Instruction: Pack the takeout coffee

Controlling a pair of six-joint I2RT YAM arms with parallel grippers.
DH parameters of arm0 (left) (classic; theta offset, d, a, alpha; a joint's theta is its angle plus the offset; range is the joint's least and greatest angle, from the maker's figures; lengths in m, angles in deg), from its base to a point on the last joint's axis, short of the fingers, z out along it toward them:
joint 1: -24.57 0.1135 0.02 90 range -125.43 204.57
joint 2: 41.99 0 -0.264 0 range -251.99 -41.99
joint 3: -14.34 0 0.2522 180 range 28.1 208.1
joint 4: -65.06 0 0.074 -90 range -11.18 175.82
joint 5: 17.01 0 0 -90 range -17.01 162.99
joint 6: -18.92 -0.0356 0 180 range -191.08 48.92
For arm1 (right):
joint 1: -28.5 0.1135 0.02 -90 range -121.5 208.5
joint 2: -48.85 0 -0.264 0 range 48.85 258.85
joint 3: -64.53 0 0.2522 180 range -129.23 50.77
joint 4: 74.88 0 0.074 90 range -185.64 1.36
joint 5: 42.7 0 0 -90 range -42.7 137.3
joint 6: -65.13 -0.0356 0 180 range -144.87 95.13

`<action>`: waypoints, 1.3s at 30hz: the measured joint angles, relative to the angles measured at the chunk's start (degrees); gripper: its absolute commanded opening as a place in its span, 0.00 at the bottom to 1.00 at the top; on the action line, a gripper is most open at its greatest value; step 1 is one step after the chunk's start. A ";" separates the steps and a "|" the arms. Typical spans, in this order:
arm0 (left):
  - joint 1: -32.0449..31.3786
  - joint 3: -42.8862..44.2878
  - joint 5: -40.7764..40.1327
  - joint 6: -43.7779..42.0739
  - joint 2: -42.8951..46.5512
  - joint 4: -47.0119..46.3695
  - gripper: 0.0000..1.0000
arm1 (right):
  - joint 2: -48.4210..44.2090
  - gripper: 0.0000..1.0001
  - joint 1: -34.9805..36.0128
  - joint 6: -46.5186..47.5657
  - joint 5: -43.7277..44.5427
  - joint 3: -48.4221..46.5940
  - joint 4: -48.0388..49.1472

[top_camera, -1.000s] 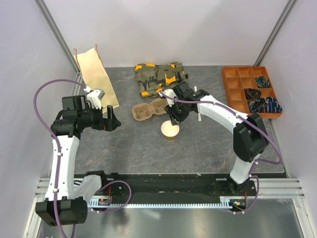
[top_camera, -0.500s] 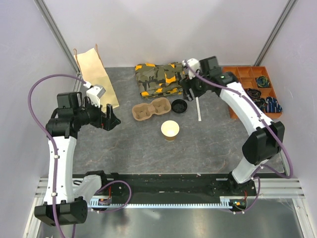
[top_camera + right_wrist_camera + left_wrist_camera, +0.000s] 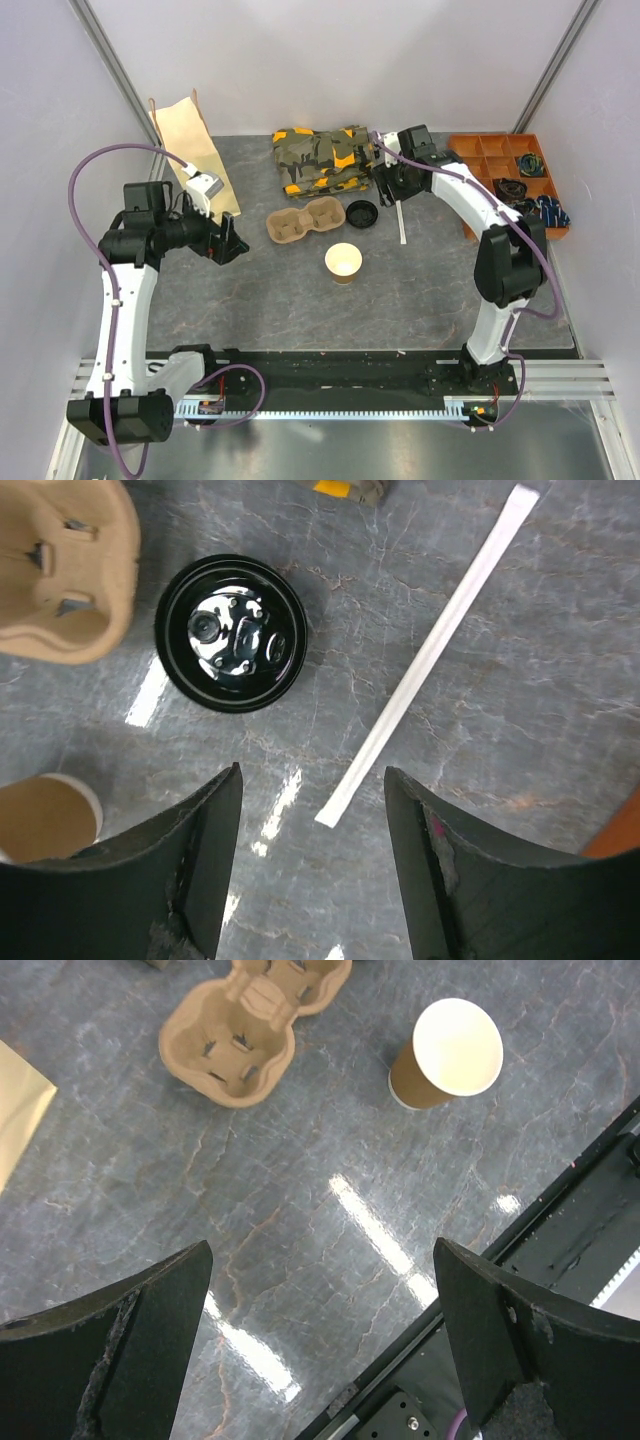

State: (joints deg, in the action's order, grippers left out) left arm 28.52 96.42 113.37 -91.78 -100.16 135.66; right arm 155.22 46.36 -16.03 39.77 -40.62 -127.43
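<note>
Cup (image 3: 343,263) stands upright on the table with its mouth uncovered and pale inside showing. It sits near the tray (image 3: 305,220), off the tray's right end on the arm-base side, not touching it. Black lid (image 3: 361,214) lies flat on the table just beside the tray's right end with a thin gap between them, so cup and lid are apart.

Right gripper (image 3: 392,185) hangs right of the tray, past the lid, jaws spread and nothing between them. In the wrist view, lid (image 3: 231,633) is up-left of the gripper (image 3: 312,775). Cup (image 3: 45,817) is only an edge at far lower left, well off the jaw line. White straw (image 3: 435,650) runs diagonally, near end just ahead of the gap.

Left gripper (image 3: 228,240) is left of the tray, jaws fully apart and empty. Its wrist view has the cup (image 3: 447,1052) ahead and to the right of the gripper (image 3: 322,1250), and the tray (image 3: 245,1030) ahead-left.

Paper bag (image 3: 193,155) lies further left of the tray, and the camo cloth (image 3: 322,158) is behind it.
</note>
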 measured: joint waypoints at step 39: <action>-0.55 -5.18 -1.38 1.79 -3.56 -8.00 1.00 | 18.64 0.12 0.02 -10.60 -0.72 -4.61 7.96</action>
State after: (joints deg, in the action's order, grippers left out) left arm 27.97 91.24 111.99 -89.99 -103.73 127.66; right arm 173.86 46.39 -26.63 39.05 -45.24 -119.47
